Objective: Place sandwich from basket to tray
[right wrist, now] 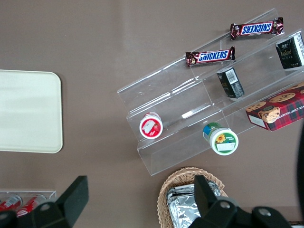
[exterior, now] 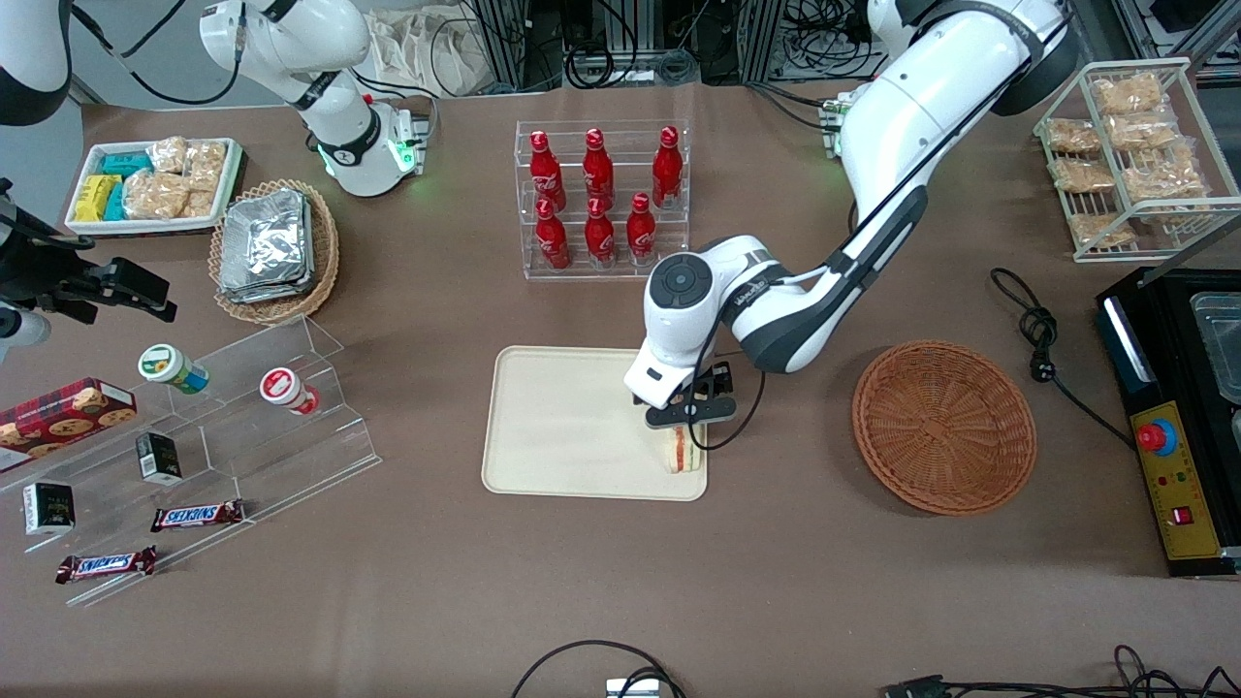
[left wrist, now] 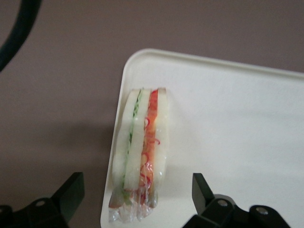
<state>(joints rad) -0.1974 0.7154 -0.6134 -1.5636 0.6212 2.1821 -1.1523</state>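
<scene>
The sandwich [exterior: 682, 451], wrapped in clear film, stands on its edge on the cream tray [exterior: 562, 427], at the tray's corner nearest the front camera on the working arm's side. My left gripper [exterior: 690, 412] hangs just above it and is open. In the left wrist view the sandwich [left wrist: 142, 152] shows its white, green and red layers on the tray [left wrist: 228, 118]. The gripper [left wrist: 137, 187] is up above it, with both black fingers clear of the wrap. The reddish-brown basket [exterior: 945, 427] lies empty toward the working arm's end.
A rack of red bottles [exterior: 601, 199] stands farther from the front camera than the tray. A clear stepped shelf [exterior: 242, 427] with cups and snack bars, and a tan basket of foil packets [exterior: 274, 250], lie toward the parked arm's end. A black machine [exterior: 1178, 417] stands beside the basket.
</scene>
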